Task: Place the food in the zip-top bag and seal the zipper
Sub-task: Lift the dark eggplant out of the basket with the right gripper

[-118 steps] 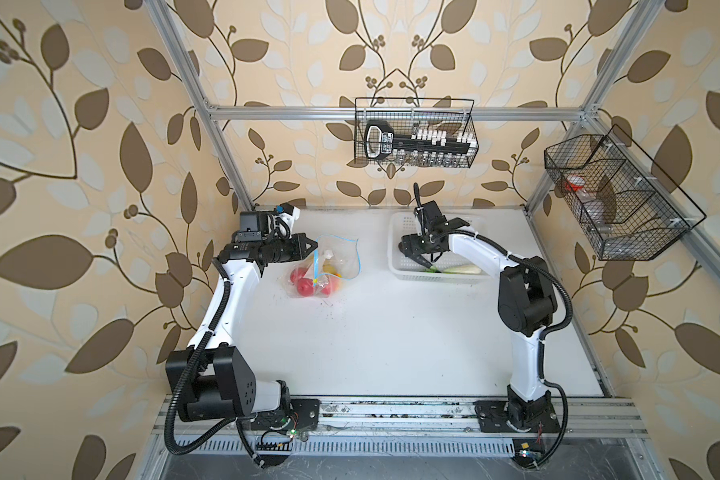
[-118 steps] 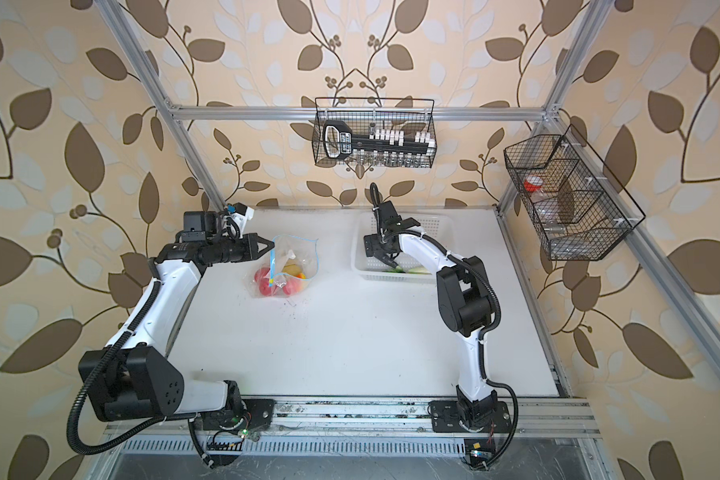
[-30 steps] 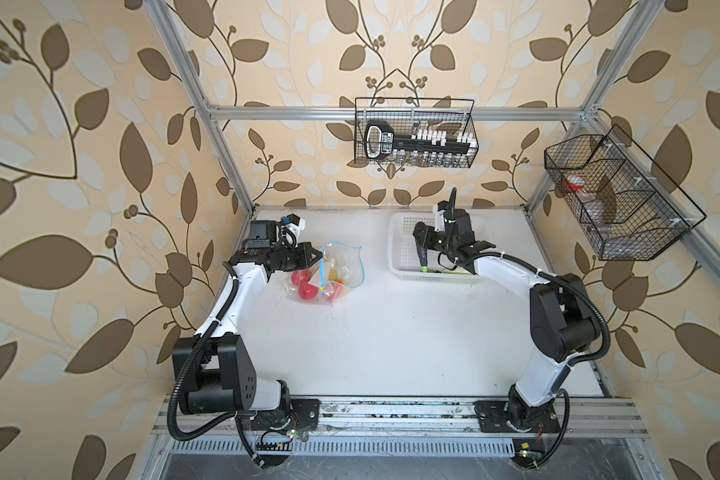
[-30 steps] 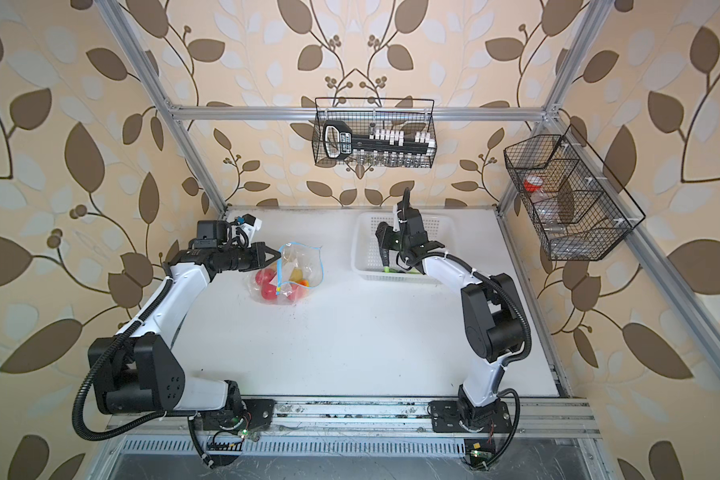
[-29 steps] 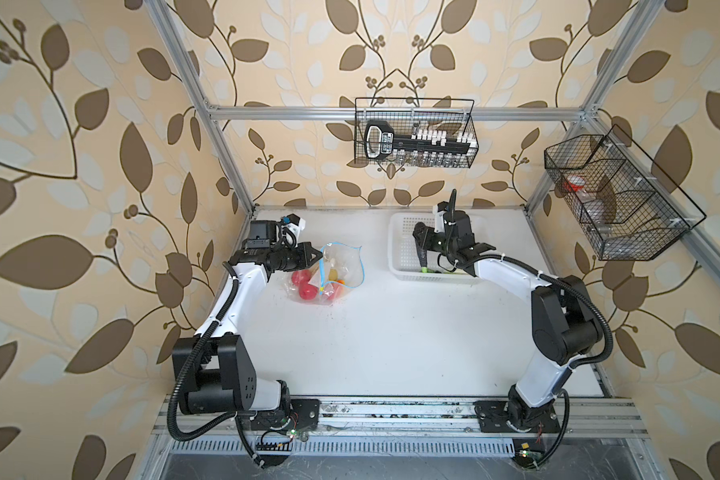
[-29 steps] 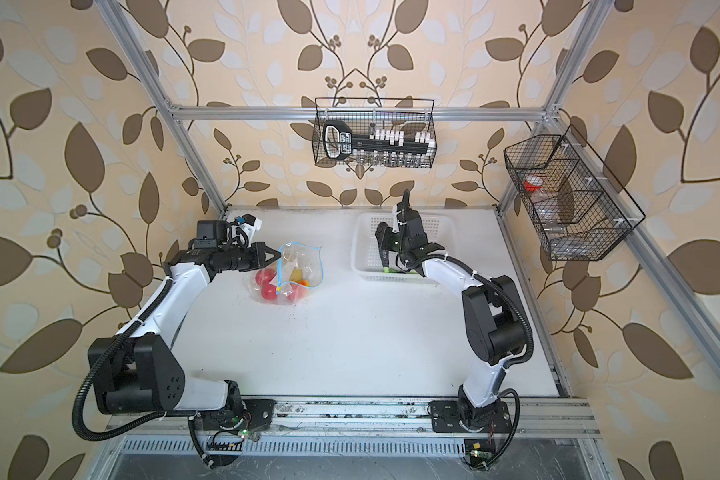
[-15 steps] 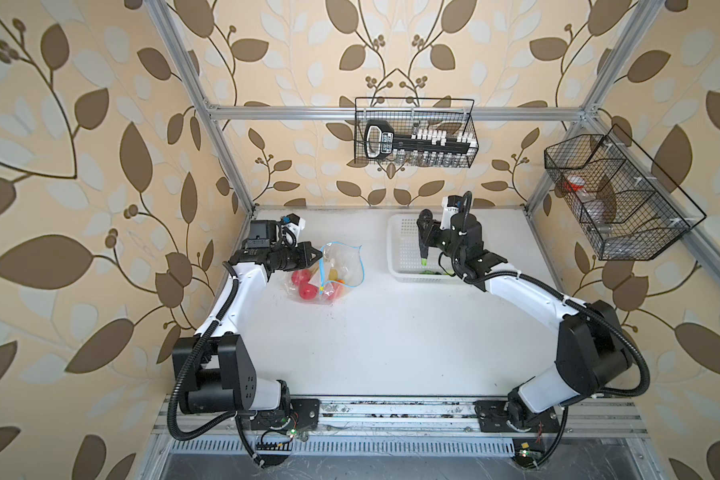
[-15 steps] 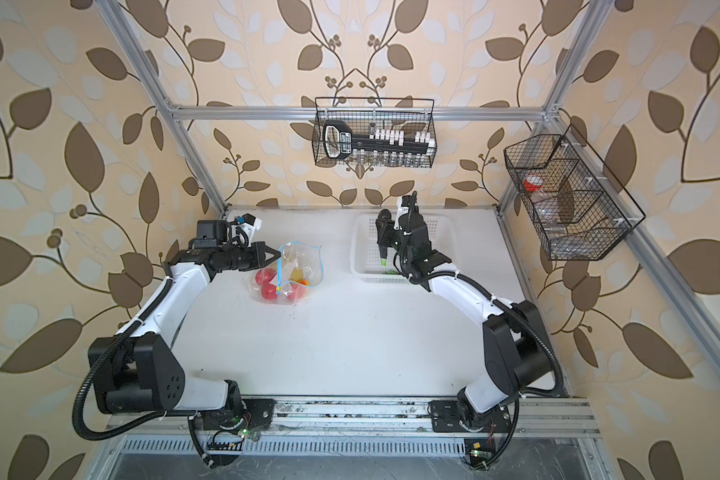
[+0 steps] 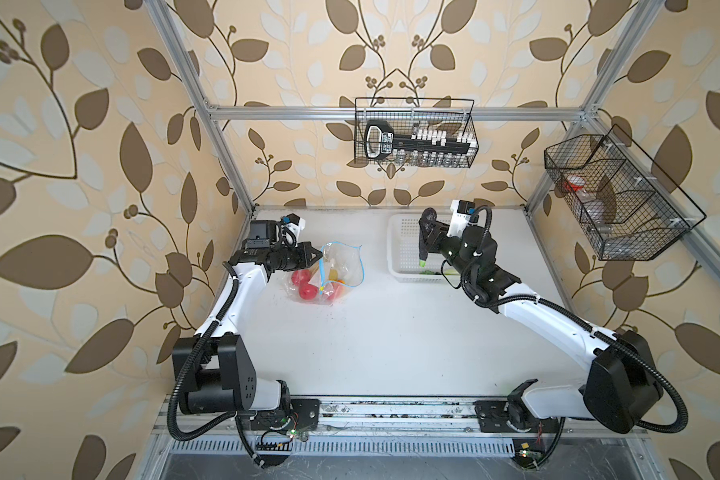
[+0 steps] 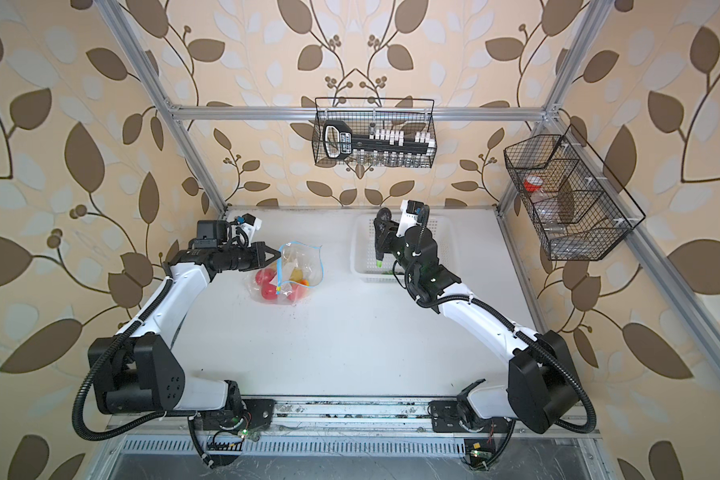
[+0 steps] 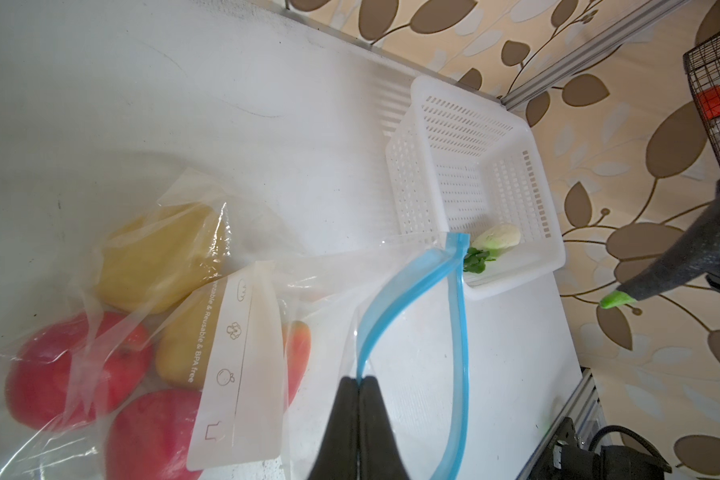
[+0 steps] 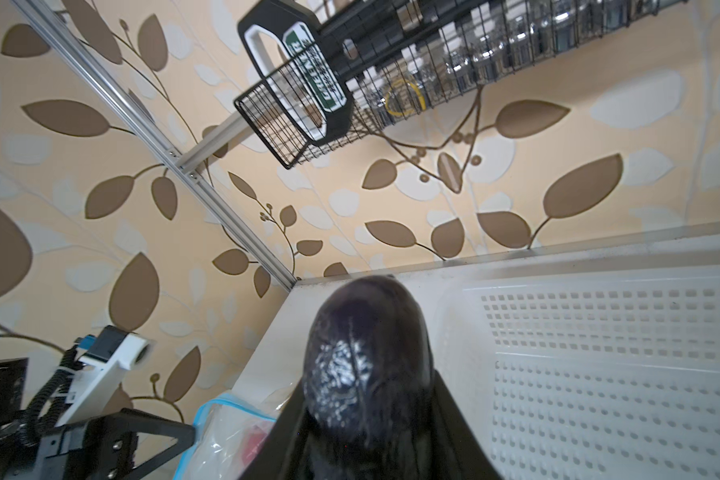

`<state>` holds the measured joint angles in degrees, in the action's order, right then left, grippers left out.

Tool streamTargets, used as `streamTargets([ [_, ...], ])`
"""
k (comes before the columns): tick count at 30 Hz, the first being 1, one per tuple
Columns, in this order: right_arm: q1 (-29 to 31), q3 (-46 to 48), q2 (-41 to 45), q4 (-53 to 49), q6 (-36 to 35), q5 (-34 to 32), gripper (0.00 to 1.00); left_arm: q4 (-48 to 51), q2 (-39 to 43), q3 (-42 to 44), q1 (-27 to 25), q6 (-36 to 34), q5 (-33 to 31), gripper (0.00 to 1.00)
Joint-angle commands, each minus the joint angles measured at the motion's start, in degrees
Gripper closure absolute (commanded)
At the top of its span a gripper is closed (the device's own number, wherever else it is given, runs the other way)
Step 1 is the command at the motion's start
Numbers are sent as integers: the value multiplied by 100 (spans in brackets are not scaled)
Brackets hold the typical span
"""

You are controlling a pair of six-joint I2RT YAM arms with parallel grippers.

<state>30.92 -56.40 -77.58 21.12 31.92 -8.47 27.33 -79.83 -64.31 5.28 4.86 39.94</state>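
The clear zip-top bag [image 9: 344, 270] [image 10: 300, 270] lies open at the table's back left with two red tomatoes [image 11: 71, 365], yellow-brown potatoes [image 11: 163, 257] and a red-yellow fruit [image 11: 298, 353] inside. My left gripper [image 9: 319, 254] [image 11: 360, 380] is shut on the blue zipper [image 11: 408, 286] edge and holds the mouth up. My right gripper [image 9: 431, 235] [image 12: 366, 415] is shut on the dark eggplant [image 9: 424, 249] [image 12: 366, 353], which hangs green stem down above the left end of the white basket [image 9: 400, 249]. A white radish [image 11: 497, 237] lies in the basket.
The perforated basket [image 10: 360, 249] stands at the back centre-right, close to the bag. A wire rack [image 9: 414, 137] hangs on the back wall, and another wire rack [image 9: 616, 199] hangs on the right wall. Aluminium frame posts stand at the table's corners.
The right arm has stretched out and lifted the eggplant higher above the basket, turning it upright. The left gripper has come down a little, and the bag's mouth has shifted with it.
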Motion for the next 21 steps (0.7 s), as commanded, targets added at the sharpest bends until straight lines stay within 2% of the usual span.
streamTargets([
  [1,229,125,172,435,-26,-224,71,-88,204,59,16,15,87,100],
  [8,707,147,135,931,-71,-146,71,-109,233,85,17,-12,88,100],
  [21,1518,317,49,1610,-307,-613,73,-187,376,198,87,-73,84,100],
])
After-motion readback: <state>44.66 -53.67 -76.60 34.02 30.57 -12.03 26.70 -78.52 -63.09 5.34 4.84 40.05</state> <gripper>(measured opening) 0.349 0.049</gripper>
